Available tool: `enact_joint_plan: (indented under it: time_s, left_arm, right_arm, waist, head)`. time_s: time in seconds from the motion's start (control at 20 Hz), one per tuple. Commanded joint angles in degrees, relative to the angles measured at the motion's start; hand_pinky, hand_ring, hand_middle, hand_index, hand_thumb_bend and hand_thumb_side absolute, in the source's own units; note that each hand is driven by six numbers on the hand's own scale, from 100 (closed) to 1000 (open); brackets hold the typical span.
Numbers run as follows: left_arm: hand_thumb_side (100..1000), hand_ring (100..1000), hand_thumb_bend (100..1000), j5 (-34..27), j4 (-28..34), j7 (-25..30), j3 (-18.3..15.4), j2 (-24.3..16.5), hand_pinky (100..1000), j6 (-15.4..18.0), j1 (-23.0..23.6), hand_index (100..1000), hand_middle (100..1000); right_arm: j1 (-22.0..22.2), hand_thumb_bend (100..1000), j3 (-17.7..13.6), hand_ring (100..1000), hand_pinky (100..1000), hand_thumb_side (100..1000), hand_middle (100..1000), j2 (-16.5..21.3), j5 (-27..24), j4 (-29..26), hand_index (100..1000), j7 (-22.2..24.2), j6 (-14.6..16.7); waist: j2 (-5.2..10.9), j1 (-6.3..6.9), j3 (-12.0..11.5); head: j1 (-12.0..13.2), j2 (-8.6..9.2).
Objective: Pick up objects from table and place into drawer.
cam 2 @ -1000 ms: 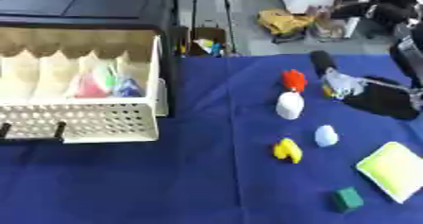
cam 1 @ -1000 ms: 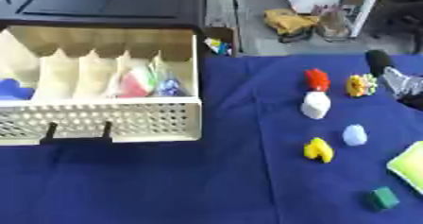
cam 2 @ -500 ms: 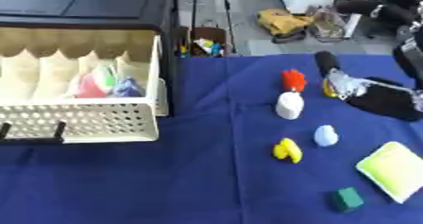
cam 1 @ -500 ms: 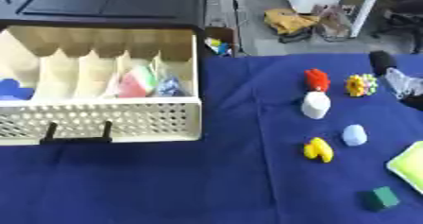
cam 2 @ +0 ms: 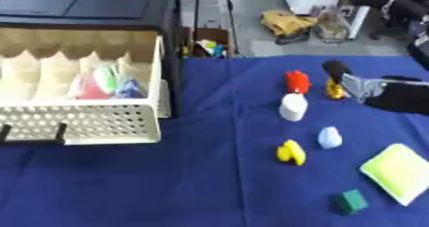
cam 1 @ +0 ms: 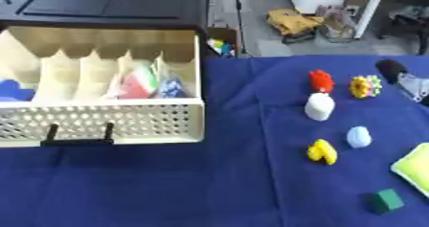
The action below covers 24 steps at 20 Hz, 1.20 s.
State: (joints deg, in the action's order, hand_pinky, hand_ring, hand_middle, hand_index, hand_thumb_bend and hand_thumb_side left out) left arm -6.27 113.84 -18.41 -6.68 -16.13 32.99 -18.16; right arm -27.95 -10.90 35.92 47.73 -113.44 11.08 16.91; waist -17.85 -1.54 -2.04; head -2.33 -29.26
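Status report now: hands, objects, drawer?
Right hand beside yellow toy, holding nothing. Left hand unseen. Drawer open. Path clear.

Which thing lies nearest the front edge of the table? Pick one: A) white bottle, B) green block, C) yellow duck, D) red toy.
B: the green block sits lowest in view, in front of the yellow duck, white bottle and red toy.
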Motion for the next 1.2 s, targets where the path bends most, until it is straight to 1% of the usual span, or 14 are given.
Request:
enact_joint_plan:
  time_s: [0.05, 0.2, 0.25, 0.3, 0.35, 0.5, 0.6, 0.75, 0.8, 0.95, 1.15, 1.2]
  left_arm:
    - [1000, 773, 350, -0.21, 0.75, 0.29, 0.09, -1.36, 567, 0.06, -0.22, 886, 704]
    - [1000, 774, 349, -0.37, 0.75, 0.28, 0.06, -1.49, 569, 0.13, -0.11, 886, 705]
    - [1000, 774, 395, -0.43, 0.75, 0.26, 0.04, -1.54, 571, 0.15, -0.04, 886, 705]
    - [1000, 774, 349, -0.51, 0.75, 0.23, 0.01, -1.62, 571, 0.19, 0.02, 886, 705]
    - [1000, 775, 349, -0.59, 0.75, 0.2, -0.01, -1.7, 572, 0.22, 0.09, 886, 706]
    - [1000, 776, 349, -0.88, 0.75, 0.06, -0.12, -2.06, 577, 0.34, 0.46, 887, 707]
    - [1000, 776, 349, -1.09, 0.75, -0.02, -0.2, -2.28, 578, 0.41, 0.76, 887, 708]
    - [1000, 776, 349, -1.29, 0.75, -0.01, -0.27, -2.39, 578, 0.49, 0.91, 887, 708]
    - [1000, 777, 351, -1.33, 0.75, 0.0, -0.28, -2.43, 581, 0.51, 0.92, 887, 709]
    - [1000, 777, 350, -1.57, 0.75, 0.05, -0.19, -2.9, 581, 0.5, 1.53, 887, 709]
    - [1000, 777, 351, -1.91, 0.75, 0.28, -0.01, -3.07, 581, 0.56, 1.84, 887, 709]
    - [1000, 777, 351, -1.96, 0.75, 0.36, 0.03, -3.15, 581, 0.57, 1.89, 887, 709]
  right_arm:
    - [0.14, 442, 0.0, 904, 822, 753, 835, 4.68, -1.02, -1.15, 913, -0.38, -0.64]
    - [1.3, 458, 0.36, 907, 823, 761, 843, 6.97, -1.39, -1.15, 933, -0.58, -0.96]
    - [1.75, 463, 0.49, 908, 824, 769, 845, 7.65, -1.53, -1.15, 944, -0.55, -1.04]
    - [2.19, 464, 0.65, 908, 824, 763, 847, 8.3, -1.67, -1.15, 945, -0.44, -1.06]
    - [2.53, 465, 0.76, 908, 823, 764, 848, 8.8, -1.86, -1.15, 948, -0.35, -1.07]
    - [3.9, 469, 1.55, 913, 823, 777, 858, 10.99, -2.81, -1.15, 978, 0.27, -1.12]
    - [4.47, 468, 2.11, 914, 823, 780, 862, 12.52, -3.42, -1.15, 988, 0.72, -1.23]
    - [4.66, 468, 2.34, 914, 823, 780, 862, 13.28, -3.99, -1.15, 988, 1.01, -1.35]
    - [4.65, 465, 2.39, 921, 824, 791, 879, 13.39, -4.05, -1.15, 1000, 1.09, -1.33]
    - [4.18, 452, 4.98, 931, 829, 785, 896, 16.22, -3.24, -1.01, 1000, 2.84, -0.46]
    - [3.34, 439, 8.4, 946, 838, 769, 926, 21.52, -4.55, 1.52, 1000, 5.91, 0.43]
    - [3.49, 434, 9.03, 957, 846, 758, 948, 22.83, -4.79, 2.38, 1000, 6.58, 0.86]
  waist:
    - [1.46, 0.1, -0.01]
    - [1.82, 0.18, -0.04]
    - [2.0, 0.22, -0.05]
    - [2.21, 0.26, -0.05]
    - [2.39, 0.29, -0.05]
    - [3.39, 0.39, 0.01]
    - [4.03, 0.5, 0.04]
    - [4.28, 0.56, 0.05]
    - [4.35, 0.57, 0.04]
    - [5.49, 0.68, 0.1]
    - [6.02, 0.84, 0.19]
    - [6.09, 0.81, 0.26]
  head:
    - [-0.54, -0.67]
    - [-1.49, -1.23]
    - [-1.77, -1.59]
    - [-2.0, -2.07]
    - [-2.16, -2.51]
    - [-2.27, -4.84]
    - [-1.96, -5.79]
    - [-1.8, -6.14]
    - [-1.7, -6.19]
    - [-0.71, -7.13]
    - [-0.69, -7.94]
    - [-0.64, -8.14]
